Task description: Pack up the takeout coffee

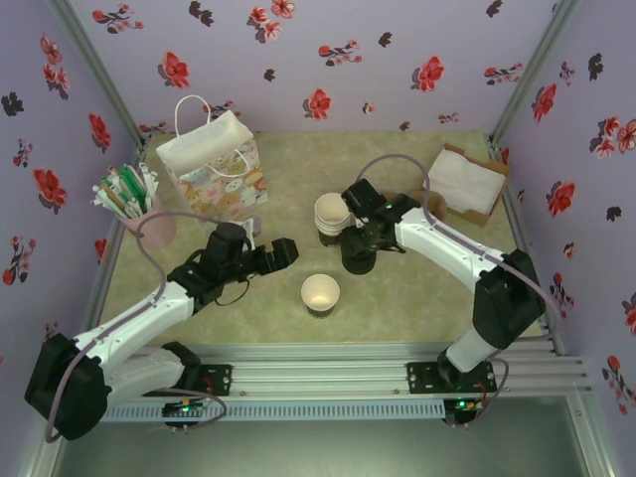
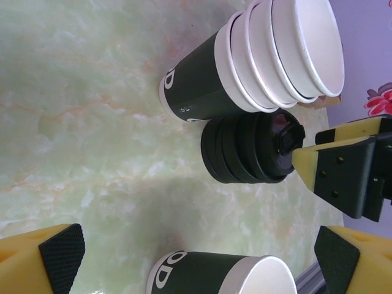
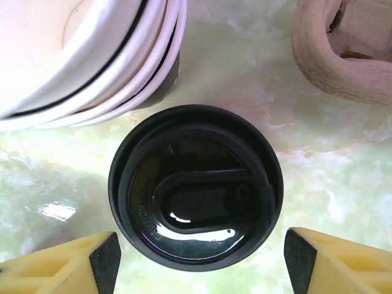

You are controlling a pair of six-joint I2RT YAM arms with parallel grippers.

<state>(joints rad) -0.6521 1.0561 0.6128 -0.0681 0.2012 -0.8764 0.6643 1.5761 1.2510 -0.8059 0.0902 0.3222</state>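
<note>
We locate the takeout coffee cup (image 1: 320, 293) upright on the green marbled table (image 1: 417, 308), toward the near edge and between the two arms. Its mouth is open: pale interior, white rim, dark printed wall. In the left wrist view the same cup (image 2: 214, 275) sits at the bottom edge.

The right pincer (image 1: 358, 250) hangs over the pile of black lids (image 1: 356, 262), which stands just behind and to the right of the cup. We read this pincer (image 3: 202, 260) as spread. In the right wrist view its yellow fingers (image 3: 61, 269) flank the top lid (image 3: 196, 187), one on each side. A narrow strip of table shows between each finger and the lid rim. Nothing is pinched. In the left wrist view one finger of the right pincer (image 2: 343, 162) sits level with the top of the pile (image 2: 245, 150); we cannot tell whether it touches.

The stack of cream-rimmed cups (image 1: 332, 214) stands just beside the pile, on its far side.

The left pincer (image 1: 285, 251) hovers to the left of the cup, apart from it. It is spread and holds nothing. Its black pads (image 2: 61, 251) frame the lower corners of the left wrist view.

At the rear of the table we note a gift bag (image 1: 212, 167), a pink cup of wrapped straws (image 1: 129, 199) and a cardboard tray of napkins (image 1: 465, 182).
</note>
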